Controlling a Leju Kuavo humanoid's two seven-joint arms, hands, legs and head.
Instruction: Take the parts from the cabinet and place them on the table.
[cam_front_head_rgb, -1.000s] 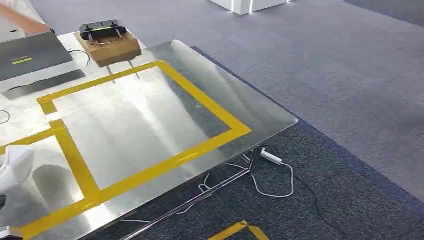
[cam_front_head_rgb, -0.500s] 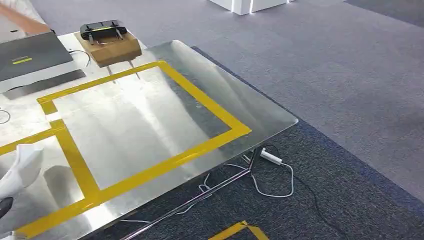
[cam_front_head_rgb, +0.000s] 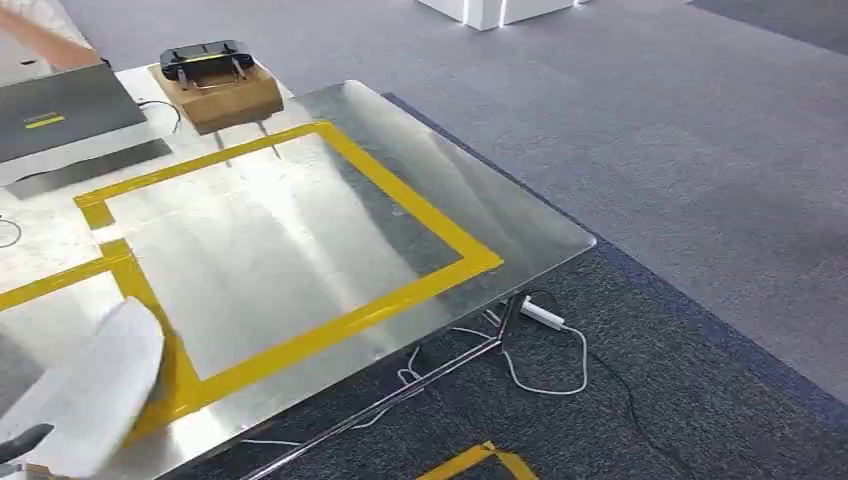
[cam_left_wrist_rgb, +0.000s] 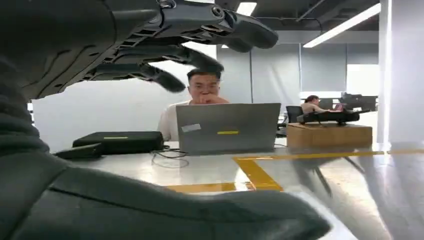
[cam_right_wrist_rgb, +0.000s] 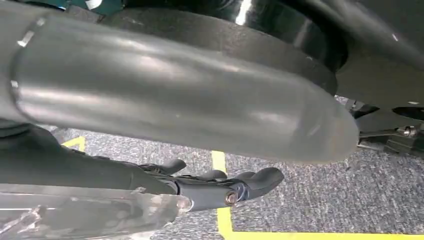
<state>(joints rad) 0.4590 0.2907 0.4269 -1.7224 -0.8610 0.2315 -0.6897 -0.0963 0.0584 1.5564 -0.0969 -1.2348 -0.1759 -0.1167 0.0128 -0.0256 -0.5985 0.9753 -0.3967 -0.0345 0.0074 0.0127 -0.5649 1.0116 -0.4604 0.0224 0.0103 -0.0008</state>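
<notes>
Head view: a white part (cam_front_head_rgb: 85, 395) is held over the near-left corner of the steel counter (cam_front_head_rgb: 300, 240), overlapping yellow tape (cam_front_head_rgb: 400, 200).

Left wrist view: the left robot hand (cam_left_wrist_rgb: 165, 45) hovers empty, fingers spread.

Right wrist view: the right robot hand (cam_right_wrist_rgb: 200, 187) grips a translucent part (cam_right_wrist_rgb: 90, 212) above the carpet.

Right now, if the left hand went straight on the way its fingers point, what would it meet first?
Probably the laptop, standing open on the table ahead of the left hand. The tabletop between looks free, though depth is hard to judge.
</notes>
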